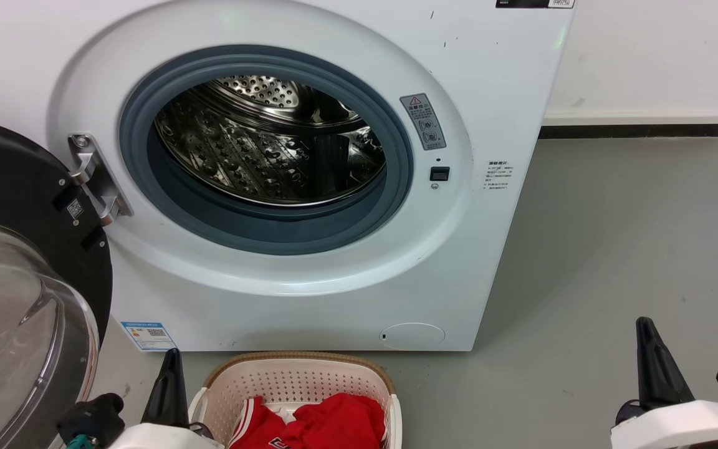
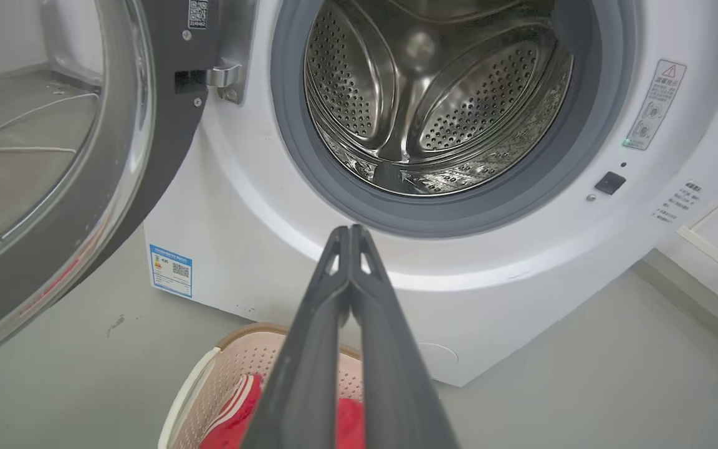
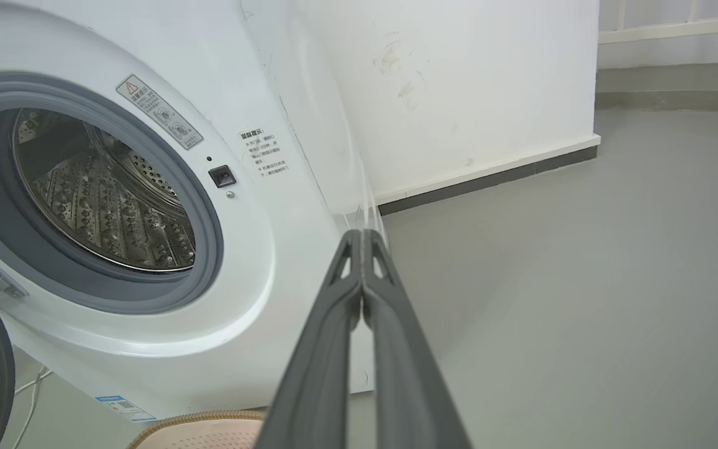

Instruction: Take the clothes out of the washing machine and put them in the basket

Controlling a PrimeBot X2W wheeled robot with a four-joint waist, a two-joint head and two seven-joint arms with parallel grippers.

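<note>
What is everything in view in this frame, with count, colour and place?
Washing machine: one, white, on the floor against the wall, porthole facing the robot.
Drum: one, perforated steel, inside the grey-ringed porthole.
Door: one, black rim with glass, swung open at the machine's left.
Basket: one, cream with brown rim, on the floor in front of the machine.
Clothes: red pile, seemingly two pieces, one with striped trim, inside the basket.
Floor: grey.
Wall: white, dark baseboard, behind the machine.
Left gripper: one, dark, jaws shut, beside the basket's left edge.
Right gripper: one, dark, jaws shut, over the floor right of the machine.
</note>
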